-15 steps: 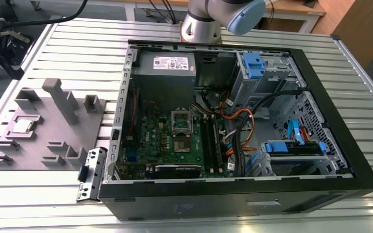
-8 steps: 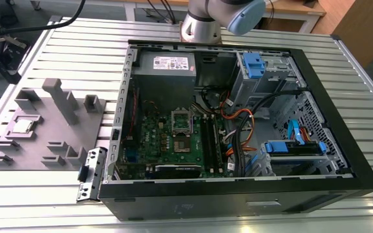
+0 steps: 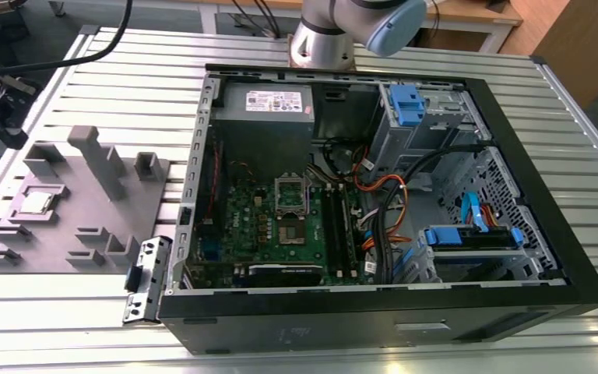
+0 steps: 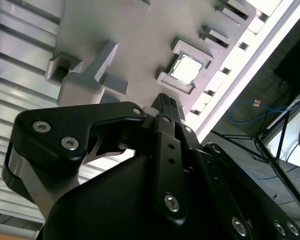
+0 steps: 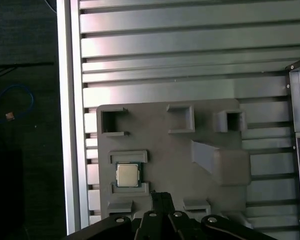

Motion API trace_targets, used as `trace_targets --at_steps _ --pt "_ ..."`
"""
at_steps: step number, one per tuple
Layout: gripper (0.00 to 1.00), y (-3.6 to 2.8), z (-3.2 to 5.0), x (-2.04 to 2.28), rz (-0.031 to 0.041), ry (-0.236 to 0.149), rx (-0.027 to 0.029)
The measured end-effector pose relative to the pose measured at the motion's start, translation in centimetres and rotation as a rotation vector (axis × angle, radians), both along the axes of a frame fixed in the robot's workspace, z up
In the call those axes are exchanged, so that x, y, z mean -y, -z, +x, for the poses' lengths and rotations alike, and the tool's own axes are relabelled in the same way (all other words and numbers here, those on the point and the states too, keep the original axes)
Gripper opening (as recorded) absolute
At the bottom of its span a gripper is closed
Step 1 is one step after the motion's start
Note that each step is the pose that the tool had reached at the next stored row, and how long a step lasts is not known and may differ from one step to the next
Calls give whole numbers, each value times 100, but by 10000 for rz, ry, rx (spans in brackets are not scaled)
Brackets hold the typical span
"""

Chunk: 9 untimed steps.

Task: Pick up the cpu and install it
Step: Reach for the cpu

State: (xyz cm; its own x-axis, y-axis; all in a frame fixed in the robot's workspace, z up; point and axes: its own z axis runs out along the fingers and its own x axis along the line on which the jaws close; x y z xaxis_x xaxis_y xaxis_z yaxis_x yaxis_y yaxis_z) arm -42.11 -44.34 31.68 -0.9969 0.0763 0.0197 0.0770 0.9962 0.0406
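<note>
From where I stand, the small flat square cpu (image 3: 36, 202) with its silver-grey metal top lies in a shallow square seat of the grey plastic tray (image 3: 75, 226). The tray sits on the ribbed aluminium desk (image 3: 81, 78) at the middle left of the exterior view. The chip lies flat, held between raised lips on two opposite sides, and nothing touches it.

The black-linked pincer (image 5: 160, 196) hangs above the tray. In both wrist views its two fingers look drawn together into one narrow tip with nothing between them, so I take it to be closed and empty. In the second wrist view the pincer (image 4: 165, 101) points at the tray (image 4: 135, 45) just short of the cpu (image 4: 186, 70).

What matters here is the offset. In the first wrist view the cpu (image 5: 128, 175) lies near the tips, a little beyond them and to one side. That side is the one toward the desk's bright outer edge, away from the open black computer case (image 3: 382, 312). Being square, the chip has no long axis, and its sides run parallel to the edges of the tray (image 5: 165, 150). There is one arm (image 3: 330, 31) only, its grey base post standing at the top centre of the exterior view, behind the case.

The goal is well apart from the chip. The square metal-framed socket (image 3: 292, 195) sits on the green motherboard (image 3: 268, 230) inside the case, near the centre of the exterior view. The cpu has not been lifted, so I judge the task has barely started.
</note>
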Motion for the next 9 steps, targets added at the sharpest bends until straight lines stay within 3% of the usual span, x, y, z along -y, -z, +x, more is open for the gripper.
trace_targets --at_steps 3,9 --pt "11 27 -23 35 -1 0 -13" --pt "11 33 -31 39 -2 -3 -16"
